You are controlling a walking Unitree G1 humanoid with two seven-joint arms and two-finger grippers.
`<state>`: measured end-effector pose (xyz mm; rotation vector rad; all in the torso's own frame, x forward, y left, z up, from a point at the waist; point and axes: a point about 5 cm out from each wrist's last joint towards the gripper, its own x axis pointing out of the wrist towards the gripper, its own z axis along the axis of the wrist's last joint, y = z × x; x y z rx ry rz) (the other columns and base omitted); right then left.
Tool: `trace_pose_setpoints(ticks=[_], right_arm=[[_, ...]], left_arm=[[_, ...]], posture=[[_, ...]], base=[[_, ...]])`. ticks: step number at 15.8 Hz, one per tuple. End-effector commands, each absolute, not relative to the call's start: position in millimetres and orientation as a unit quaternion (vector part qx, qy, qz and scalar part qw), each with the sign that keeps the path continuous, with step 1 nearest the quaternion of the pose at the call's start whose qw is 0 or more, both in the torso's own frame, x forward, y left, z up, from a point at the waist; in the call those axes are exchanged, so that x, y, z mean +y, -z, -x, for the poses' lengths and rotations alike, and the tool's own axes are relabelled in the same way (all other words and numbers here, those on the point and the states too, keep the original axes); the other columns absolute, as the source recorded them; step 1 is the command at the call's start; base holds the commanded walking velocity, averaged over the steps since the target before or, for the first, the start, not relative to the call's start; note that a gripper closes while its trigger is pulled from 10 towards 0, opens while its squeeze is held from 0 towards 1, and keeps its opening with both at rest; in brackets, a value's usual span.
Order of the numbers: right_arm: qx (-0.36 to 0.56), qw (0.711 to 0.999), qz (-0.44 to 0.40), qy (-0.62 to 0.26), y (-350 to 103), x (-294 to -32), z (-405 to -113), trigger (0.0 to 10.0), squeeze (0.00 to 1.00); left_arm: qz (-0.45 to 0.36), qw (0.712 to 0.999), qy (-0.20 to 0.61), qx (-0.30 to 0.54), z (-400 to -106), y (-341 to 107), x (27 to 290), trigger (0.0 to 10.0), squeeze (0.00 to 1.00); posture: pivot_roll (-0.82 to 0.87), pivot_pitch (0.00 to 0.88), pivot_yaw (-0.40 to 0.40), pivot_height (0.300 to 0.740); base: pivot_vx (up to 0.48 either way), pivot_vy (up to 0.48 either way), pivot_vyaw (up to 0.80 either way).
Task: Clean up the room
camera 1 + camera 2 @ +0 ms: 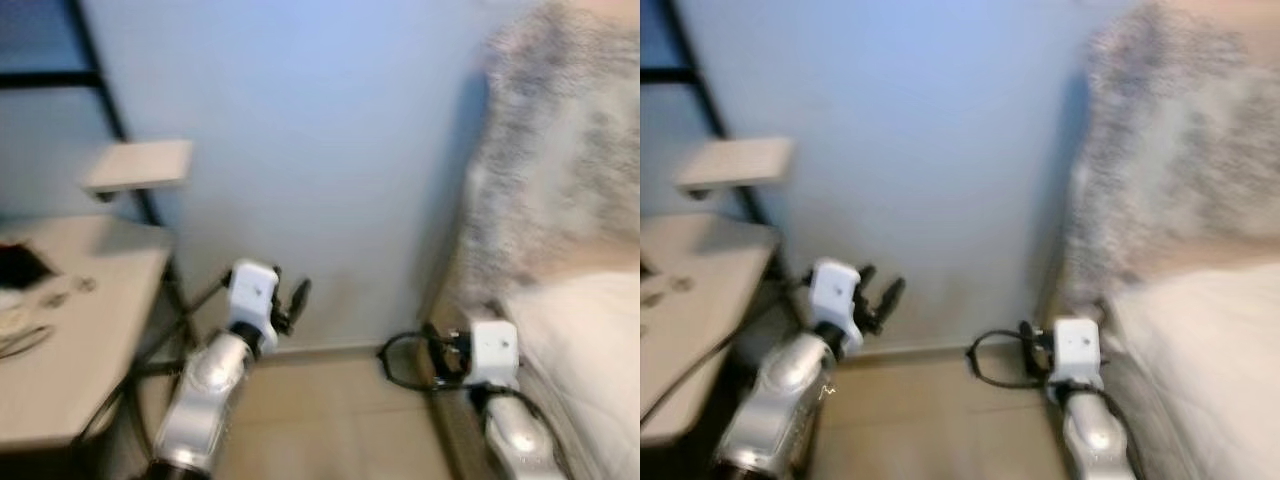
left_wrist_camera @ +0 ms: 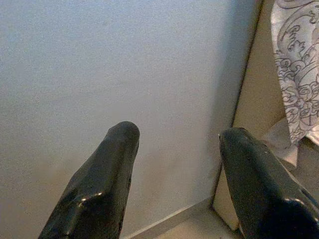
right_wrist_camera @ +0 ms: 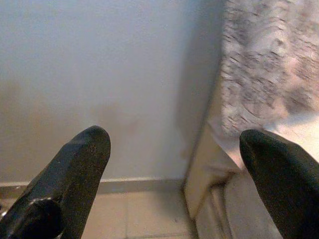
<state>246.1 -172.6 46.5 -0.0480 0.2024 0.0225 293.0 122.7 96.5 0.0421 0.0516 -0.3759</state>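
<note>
You face a bare wall [image 1: 330, 150]; left gripper [image 2: 174, 149] and right gripper [image 3: 174, 159] both hang spread, holding nothing; the patterned blanket [image 1: 560, 150] drapes over the bed's [image 1: 590, 340] head end; judge it soft, light; pinch a hanging edge.

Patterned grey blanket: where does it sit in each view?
Left eye: blanket on the far right, beside the wall.
Right eye: blanket on the right, above white bedding.
Left wrist: blanket past the wall's corner.
Right wrist: blanket adjoining the wall.
Shared landmark: pale blue wall.
</note>
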Motion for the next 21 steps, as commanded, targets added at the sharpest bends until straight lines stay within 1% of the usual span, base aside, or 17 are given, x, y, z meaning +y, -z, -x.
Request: trace_pose_setpoints(ticks=[1, 3, 5, 6, 9, 10, 12, 13, 16, 17, 18, 19, 21], right_arm=[[0.088, 0.996, 0.026, -0.003, -50.4, -177.6, -248.3, 10.0, 0.00], [0.084, 0.996, 0.031, 0.001, -51.7, -180.0, -249.4, 10.0, 0.00], [0.086, 0.996, 0.032, 0.004, -50.6, -181.7, -250.2, 10.0, 0.00], [0.082, 0.996, 0.039, 0.006, -50.7, -182.5, -250.0, 10.0, 0.00], [0.075, 0.994, 0.055, 0.049, -50.8, -193.7, -249.3, 10.0, 0.00], [0.069, 0.995, 0.045, 0.058, -52.6, -194.7, -247.9, 10.0, 0.00], [0.075, 0.995, 0.029, 0.060, -50.1, -194.3, -240.9, 10.0, 0.00], [0.076, 0.995, 0.026, 0.065, -47.8, -195.1, -235.5, 10.0, 0.00], [0.071, 0.994, 0.021, 0.077, -46.7, -195.2, -236.8, 10.0, 0.00], [0.050, 0.996, 0.016, 0.076, -52.8, -192.1, -240.6, 10.0, 0.00], [0.034, 0.996, 0.018, 0.075, -58.5, -190.7, -242.9, 10.0, 0.00], [-0.009, 0.997, 0.031, 0.077, -74.7, -190.8, -247.9, 10.0, 1.00], [-0.020, 0.996, 0.031, 0.079, -80.9, -191.5, -252.0, 10.0, 1.00]], left_arm=[[-0.022, 0.981, 0.192, 0.030, -293.6, -92.3, 124.3, 10.0, 0.00], [-0.011, 0.977, 0.209, 0.032, -293.1, -91.8, 122.2, 10.0, 0.00], [-0.013, 0.977, 0.211, 0.032, -295.0, -92.2, 123.1, 10.0, 0.00], [-0.003, 0.973, 0.230, 0.033, -295.3, -91.5, 121.5, 10.0, 0.00], [-0.018, 0.975, 0.219, 0.033, -300.2, -92.2, 126.9, 10.0, 0.00], [-0.007, 0.979, 0.198, 0.045, -301.7, -89.8, 133.6, 10.0, 0.00], [-0.013, 0.982, 0.176, 0.060, -300.2, -83.5, 142.2, 10.0, 0.00], [-0.024, 0.982, 0.176, 0.057, -297.6, -82.2, 142.0, 10.0, 0.00], [-0.033, 0.982, 0.181, 0.044, -299.7, -84.6, 136.6, 10.0, 0.00], [-0.039, 0.983, 0.176, 0.034, -301.3, -86.8, 135.9, 10.0, 0.37], [-0.038, 0.983, 0.178, 0.033, -301.9, -87.1, 135.7, 10.0, 1.00], [-0.036, 0.982, 0.185, 0.011, -304.5, -93.6, 134.9, 10.0, 1.00], [-0.039, 0.980, 0.193, -0.007, -309.6, -102.8, 131.0, 10.0, 1.00]], posture=[[0.16, 0.000, -0.009, 0.740], [0.16, 0.000, -0.009, 0.740], [0.16, 0.000, -0.008, 0.740], [0.17, 0.000, -0.012, 0.740], [0.18, 0.000, -0.012, 0.740], [0.17, 0.000, -0.006, 0.740], [0.16, 0.000, -0.005, 0.740], [0.16, 0.000, 0.002, 0.740], [0.16, 0.000, 0.007, 0.740], [0.15, 0.000, 0.010, 0.740], [0.15, 0.000, 0.011, 0.740], [0.15, 0.000, 0.013, 0.740], [0.15, 0.000, 0.015, 0.740]], base=[[0.000, -0.480, -0.80], [0.000, -0.480, -0.80], [0.000, 0.000, -0.80], [0.000, 0.000, -0.80], [0.000, 0.000, -0.80], [0.000, 0.000, -0.80], [0.000, 0.000, -0.80], [0.000, 0.000, -0.80], [0.000, 0.000, -0.80], [0.000, 0.000, -0.80], [0.000, 0.000, -0.80], [0.000, 0.000, -0.80], [0.000, 0.000, -0.80]])
